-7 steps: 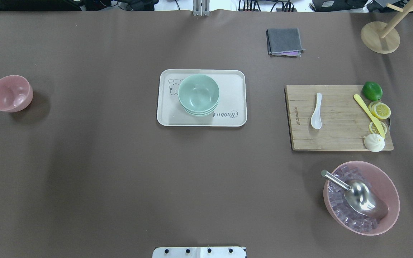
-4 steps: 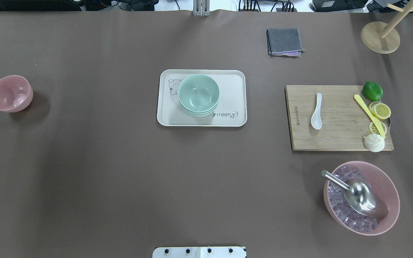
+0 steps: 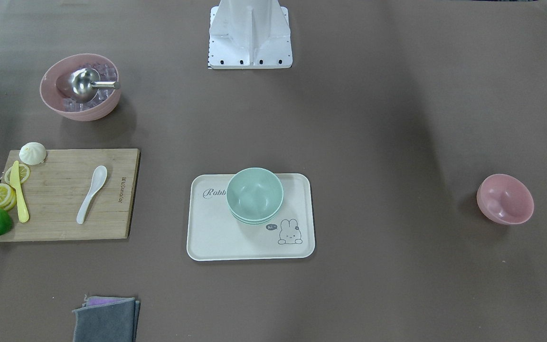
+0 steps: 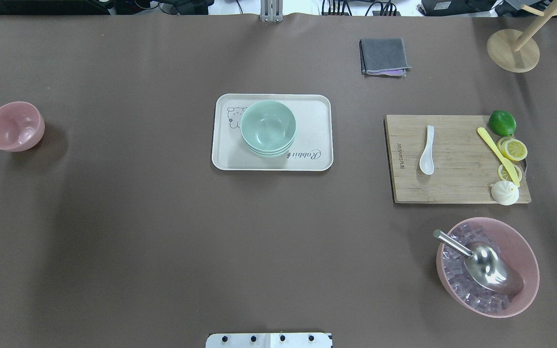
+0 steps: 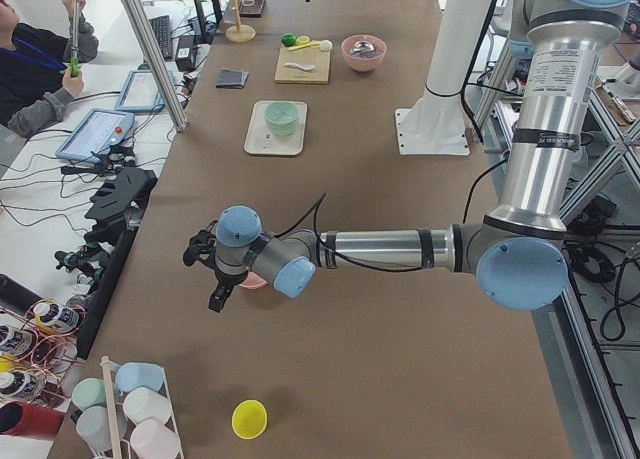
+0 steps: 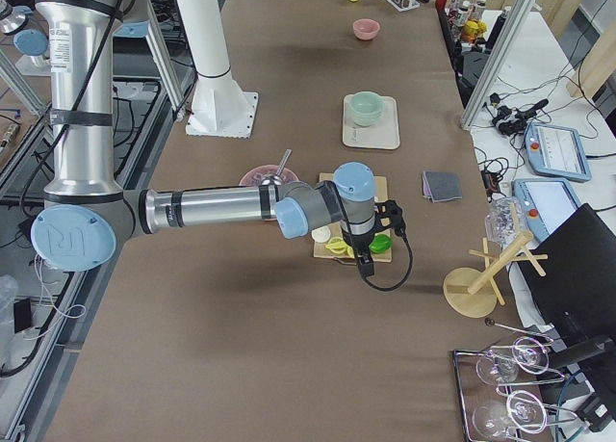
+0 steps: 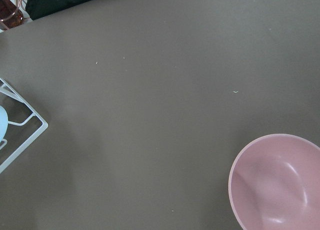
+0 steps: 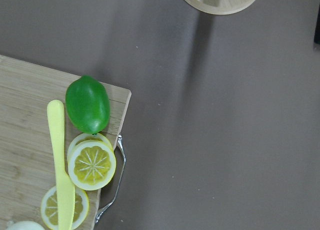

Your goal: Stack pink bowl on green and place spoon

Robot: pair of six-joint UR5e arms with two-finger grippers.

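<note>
Overhead exterior: pink bowl [image 4: 14, 125] near table [image 4: 114, 217] edge; left hand [image 5: 205, 274], right hand [image 6: 380, 240] grip unclear.

Open tabletop [image 4: 128, 217] is stretching between the pink bowl [image 4: 14, 126] and the tray [image 4: 315, 121]; a wire rack [image 7: 44, 124] is standing farther left, seemingly well apart.

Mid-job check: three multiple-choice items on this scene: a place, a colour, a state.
1. Where does the white spoon lie? A. on the cutting board B. on the tray C. in the green bowl
2. What colour is the knife? A. black B. yellow C. red
3. How does the small pink bowl stand? A. nested in the green bowl B. upside down C. upright, alone on the table

1 A: it rests on the wood, apart from the tray.
2 B: pale yellow, beside the lemon slices.
3 C: its hollow faces up, far from the tray.
</note>
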